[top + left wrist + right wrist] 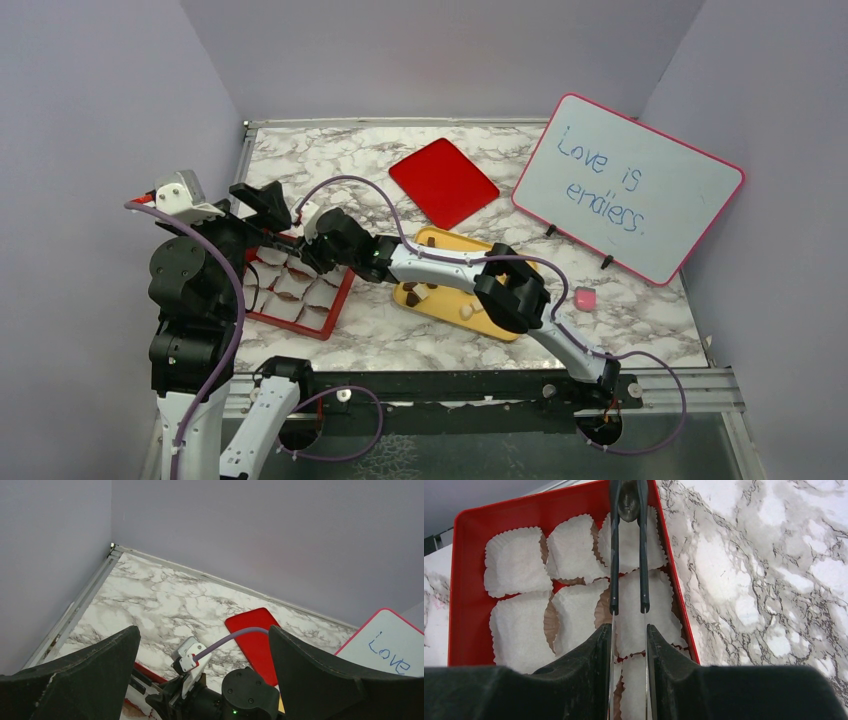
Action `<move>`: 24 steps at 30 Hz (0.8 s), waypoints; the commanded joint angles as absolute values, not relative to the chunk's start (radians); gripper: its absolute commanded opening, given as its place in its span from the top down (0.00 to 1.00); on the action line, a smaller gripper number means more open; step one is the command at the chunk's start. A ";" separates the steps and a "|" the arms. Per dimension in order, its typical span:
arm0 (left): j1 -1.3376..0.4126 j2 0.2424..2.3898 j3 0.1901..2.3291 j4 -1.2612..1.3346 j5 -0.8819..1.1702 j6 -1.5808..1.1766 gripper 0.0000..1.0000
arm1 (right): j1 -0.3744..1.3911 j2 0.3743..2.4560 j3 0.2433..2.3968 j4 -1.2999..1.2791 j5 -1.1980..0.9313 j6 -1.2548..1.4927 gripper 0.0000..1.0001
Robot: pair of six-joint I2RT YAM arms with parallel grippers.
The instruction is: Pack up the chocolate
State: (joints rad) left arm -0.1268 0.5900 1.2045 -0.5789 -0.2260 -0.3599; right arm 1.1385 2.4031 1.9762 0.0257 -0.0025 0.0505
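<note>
Packing looks barely begun to me. The right arm's fingers [614,555], two thin dark blades, reach out over the red box [466,605] with a dark candy [628,505] between their tips. As far as I can tell it is pinched from both sides, right above one of the paper cups [514,562] along the box's wall. Every cup I can see from the wrist view is bare inside, so this may be the first piece going in, though from above the arm hides part of the box. The rest of the chocolate [467,311] waits on the yellow tray [440,305] just beside the box: a few small dark and cream pieces. The left arm's fingers [90,675] hang raised near the box's far side, spread wide with nothing in them. The red lid [443,182] lies flat farther back, apart from the box, so closing is also left to do. The cups are white, fluted and thin, crumpled against one another. The box looks like glossy moulded plastic with rounded corners. The surface [774,580] has a grey-veined marble pattern.
</note>
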 commanded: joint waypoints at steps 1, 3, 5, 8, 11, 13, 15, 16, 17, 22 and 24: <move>-0.130 0.586 1.207 -0.583 -0.253 -0.357 0.01 | 1.150 2.389 1.987 0.048 -0.017 0.037 0.67; -0.130 0.586 1.205 -0.583 -0.252 -0.357 0.01 | 1.150 2.381 1.984 0.045 -0.015 0.037 0.67; -0.130 0.587 1.204 -0.583 -0.253 -0.357 0.01 | 1.152 2.376 1.984 0.043 -0.007 0.037 0.67; -0.130 0.590 1.204 -0.583 -0.253 -0.357 0.01 | 1.152 2.366 1.983 0.041 -0.007 0.035 0.66; -0.130 0.593 1.204 -0.584 -0.250 -0.356 0.01 | 1.153 2.364 1.994 0.028 -0.006 0.034 0.64; -0.130 0.591 1.203 -0.583 -0.250 -0.356 0.01 | 1.154 2.360 1.994 0.028 -0.005 0.032 0.62; -0.130 0.590 1.201 -0.583 -0.250 -0.356 0.01 | 1.154 2.357 1.993 0.025 -0.005 0.033 0.62; -0.130 0.589 1.202 -0.583 -0.250 -0.357 0.01 | 1.155 2.354 1.994 0.023 -0.005 0.033 0.62; -0.130 0.590 1.200 -0.583 -0.251 -0.356 0.01 | 1.155 2.350 1.993 0.022 -0.006 0.035 0.62; -0.130 0.592 1.184 -0.583 -0.258 -0.348 0.01 | 1.157 2.313 1.981 0.005 -0.007 0.052 0.63; -0.130 0.596 1.172 -0.583 -0.263 -0.346 0.01 | 1.157 2.286 1.962 0.005 -0.007 0.061 0.64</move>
